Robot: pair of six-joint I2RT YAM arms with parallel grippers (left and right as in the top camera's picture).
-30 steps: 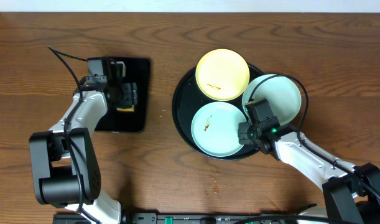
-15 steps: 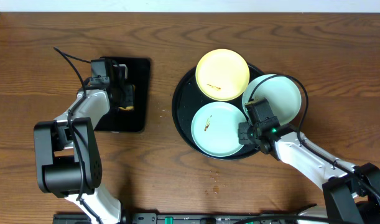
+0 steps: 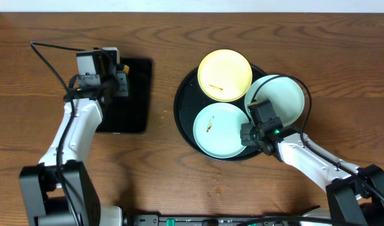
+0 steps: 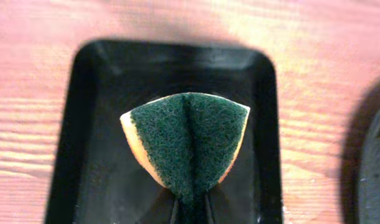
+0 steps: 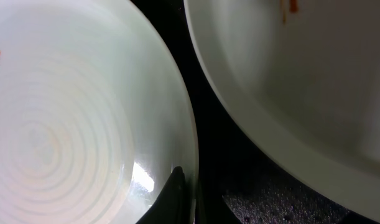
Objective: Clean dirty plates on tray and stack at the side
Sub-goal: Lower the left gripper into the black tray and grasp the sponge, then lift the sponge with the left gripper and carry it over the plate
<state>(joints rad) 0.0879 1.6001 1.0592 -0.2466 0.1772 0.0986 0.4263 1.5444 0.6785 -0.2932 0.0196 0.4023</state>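
Three dirty plates lie in the round black tray [image 3: 181, 108]: a pale yellow plate [image 3: 224, 75] at the back, a mint plate [image 3: 217, 130] in front with a brown smear, and another mint plate [image 3: 278, 95] at the right. My right gripper [image 3: 247, 134] is shut on the right rim of the front mint plate [image 5: 65, 124], one finger [image 5: 175, 190] inside the rim. My left gripper [image 3: 119, 80] hangs over the rectangular tray, shut on a green and yellow sponge [image 4: 186, 140] that is folded by the pinch [image 4: 191, 208].
The small rectangular black tray [image 3: 134, 110] sits at the left on the brown wooden table [image 3: 160, 169]. The right mint plate [image 5: 301, 74] lies close beside the held rim, and its outer edge overhangs the round tray's rim. The tray floor [image 5: 270, 199] shows between the two plates.
My left gripper has shut on the sponge and lifted it straight up, off the rectangular tray's floor. The right arm and the plates have not moved.
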